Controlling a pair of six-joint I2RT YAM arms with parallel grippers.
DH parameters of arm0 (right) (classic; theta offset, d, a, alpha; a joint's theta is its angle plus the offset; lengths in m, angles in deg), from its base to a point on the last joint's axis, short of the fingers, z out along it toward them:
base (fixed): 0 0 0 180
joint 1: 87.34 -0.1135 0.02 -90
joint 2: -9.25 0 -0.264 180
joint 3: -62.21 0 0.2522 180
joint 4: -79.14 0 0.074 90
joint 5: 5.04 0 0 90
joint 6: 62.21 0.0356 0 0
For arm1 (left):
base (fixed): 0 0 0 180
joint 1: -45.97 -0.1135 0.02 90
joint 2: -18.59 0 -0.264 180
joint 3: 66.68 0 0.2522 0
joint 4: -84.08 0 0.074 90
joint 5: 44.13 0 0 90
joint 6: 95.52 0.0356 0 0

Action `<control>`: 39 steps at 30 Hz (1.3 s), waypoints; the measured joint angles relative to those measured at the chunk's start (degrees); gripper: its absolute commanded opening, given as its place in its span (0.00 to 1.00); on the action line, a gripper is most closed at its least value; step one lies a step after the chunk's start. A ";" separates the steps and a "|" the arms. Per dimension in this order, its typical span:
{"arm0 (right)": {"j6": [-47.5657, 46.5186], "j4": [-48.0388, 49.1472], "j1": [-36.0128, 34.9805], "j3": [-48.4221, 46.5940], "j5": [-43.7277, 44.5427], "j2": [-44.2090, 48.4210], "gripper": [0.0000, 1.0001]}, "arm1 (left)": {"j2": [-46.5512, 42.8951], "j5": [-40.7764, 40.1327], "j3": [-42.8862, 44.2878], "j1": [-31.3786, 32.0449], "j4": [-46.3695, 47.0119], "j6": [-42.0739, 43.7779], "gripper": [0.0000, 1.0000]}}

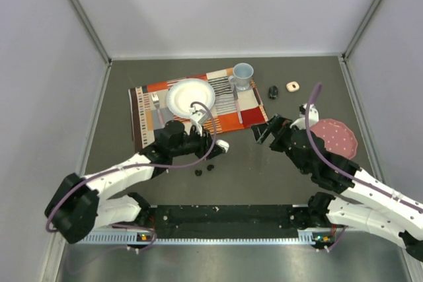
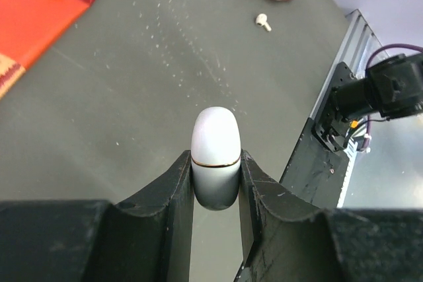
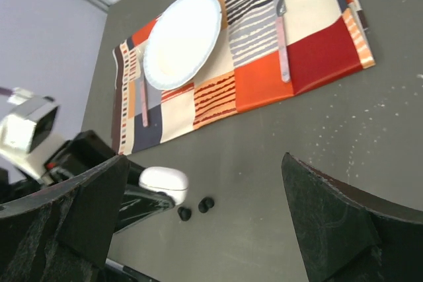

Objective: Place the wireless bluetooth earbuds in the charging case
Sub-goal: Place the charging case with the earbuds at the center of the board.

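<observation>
Now the left fingers [image 2: 215,163] squeeze a smooth white egg-shaped charging case [image 2: 215,130] with its lid shut. Two small round black earbuds [image 3: 206,204] lie on the dark grey desk [image 3: 344,130] just beside those fingers, not touching them. The right fingers [image 3: 205,162] stand wide apart with nothing between them. One tiny white earbud [image 2: 264,22] lies far ahead of the left fingers.
</observation>
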 measured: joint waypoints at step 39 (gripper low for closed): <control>1.33 -6.21 0.22 1.86 10.19 6.03 0.99 | 39.82 -4.22 12.02 1.16 9.92 -18.95 0.30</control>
